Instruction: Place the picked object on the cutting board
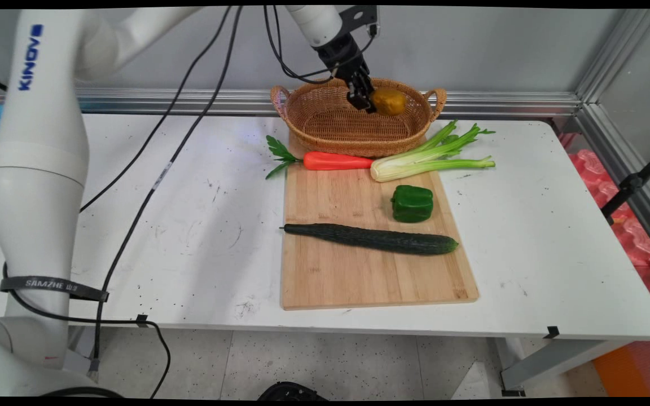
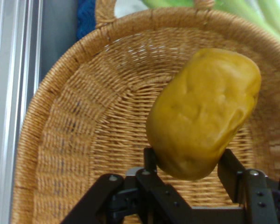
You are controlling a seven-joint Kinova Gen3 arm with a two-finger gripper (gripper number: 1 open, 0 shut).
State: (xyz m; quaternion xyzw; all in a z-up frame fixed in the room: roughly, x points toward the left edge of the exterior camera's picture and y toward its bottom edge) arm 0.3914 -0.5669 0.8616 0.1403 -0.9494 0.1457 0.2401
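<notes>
while the claw (image 1: 371,103) hangs over the wicker basket (image 1: 325,121), it's clamped on a yellow-brown potato (image 1: 389,101); hand view shows both fingers (image 2: 233,170) pinching only the potato's (image 2: 204,112) lower end, most of it sticking out past the tips above the basket (image 2: 84,140) weave. potato is in the air, not touching the basket. in front of the basket, on a wooden board (image 1: 359,276) on the white table (image 1: 189,225): carrot (image 1: 336,161), celery (image 1: 432,158), green pepper (image 1: 412,203), cucumber (image 1: 370,238). risk, my read: grip is shallow on a rounded surface, so potato could pivot or slip out w/ any jolt; near the far rim, it might bounce out toward the wall.
</notes>
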